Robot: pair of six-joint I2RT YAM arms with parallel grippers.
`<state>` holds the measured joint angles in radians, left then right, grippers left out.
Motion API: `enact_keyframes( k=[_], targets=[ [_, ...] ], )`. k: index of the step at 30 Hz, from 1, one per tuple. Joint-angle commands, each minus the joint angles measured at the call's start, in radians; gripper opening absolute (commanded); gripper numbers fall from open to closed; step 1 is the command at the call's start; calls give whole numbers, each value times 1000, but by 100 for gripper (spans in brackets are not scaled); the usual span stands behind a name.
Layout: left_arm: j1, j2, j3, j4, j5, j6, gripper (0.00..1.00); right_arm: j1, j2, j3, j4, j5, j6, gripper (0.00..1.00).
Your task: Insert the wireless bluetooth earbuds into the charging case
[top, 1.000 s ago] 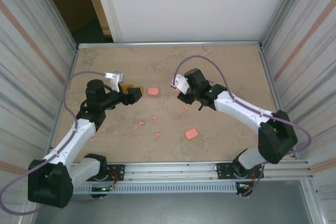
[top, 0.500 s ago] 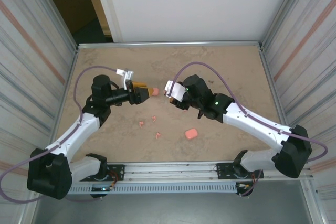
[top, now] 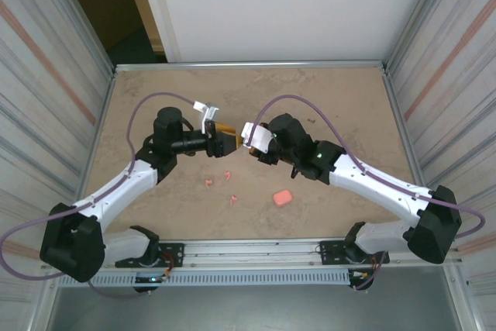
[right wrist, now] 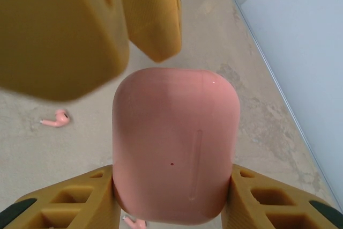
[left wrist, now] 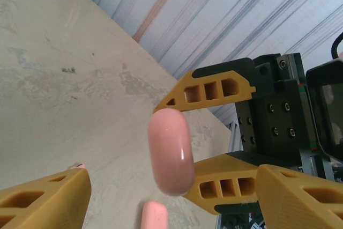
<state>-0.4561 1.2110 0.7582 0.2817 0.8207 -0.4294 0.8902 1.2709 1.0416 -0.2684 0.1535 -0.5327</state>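
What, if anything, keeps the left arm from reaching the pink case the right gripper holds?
Probably nothing, so yes: the left gripper faces the case with open jaws, and the right gripper grips only one end.

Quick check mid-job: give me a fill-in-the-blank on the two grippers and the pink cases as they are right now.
1. The right gripper is shut on a pink ____.
2. The left gripper stands ____ around that case.
3. A second case lies on the ____.
4. In the top view, the loose earbuds lie to that second case's ____.

Missing words: case; open; table; left.
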Motion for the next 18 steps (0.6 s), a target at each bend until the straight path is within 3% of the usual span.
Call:
enact_keyframes(
  k=[1, 6, 18],
  targets=[
    [-19, 17, 41, -10, -14, 25, 79, 7, -33, -8, 22, 25, 4, 45],
    [-45, 48, 55, 0, -20, 18, 77, 7, -34, -16, 36, 31, 6, 45],
    [-75, 114, 93, -8, 11, 17, 57, 3, -30, -28, 43, 58, 13, 45]
  ],
)
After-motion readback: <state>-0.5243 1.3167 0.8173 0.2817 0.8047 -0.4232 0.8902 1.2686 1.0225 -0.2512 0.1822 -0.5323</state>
